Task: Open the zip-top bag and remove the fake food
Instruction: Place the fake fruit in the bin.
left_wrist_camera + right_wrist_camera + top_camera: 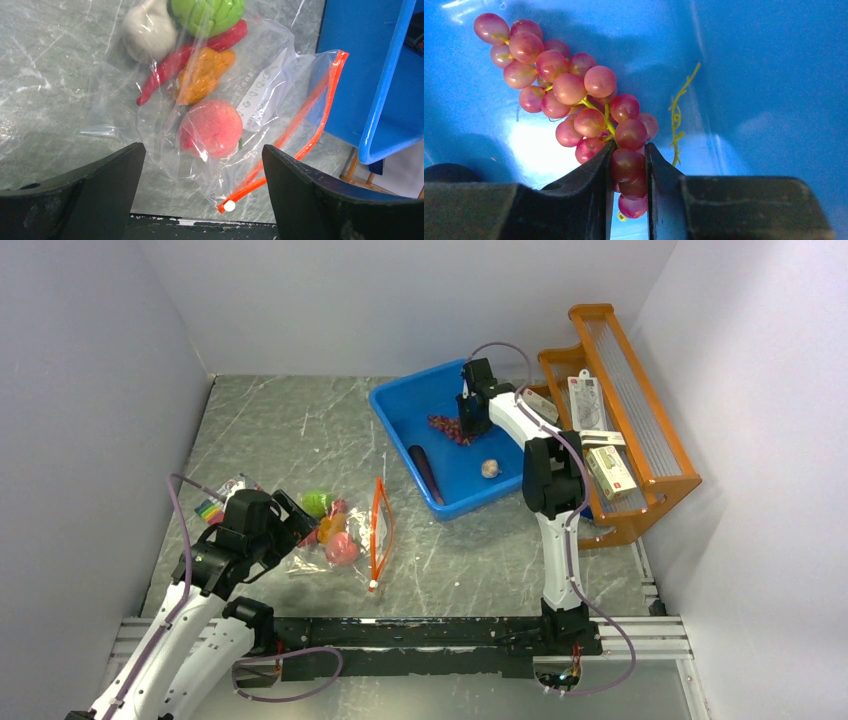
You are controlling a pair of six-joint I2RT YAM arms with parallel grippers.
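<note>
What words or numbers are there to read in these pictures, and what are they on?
Nothing reads clearly.
White label on the zip-top bag: dark print, too blurred and crinkled to read.
Packs on the orange rack: red and dark marks, too small to read.

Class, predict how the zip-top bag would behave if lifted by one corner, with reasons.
Probably floppy: the zip-top bag lies crinkled and slack. Its mouth gapes, so the peach and other loose pieces would likely slide out. Glossy film may slip.
</note>
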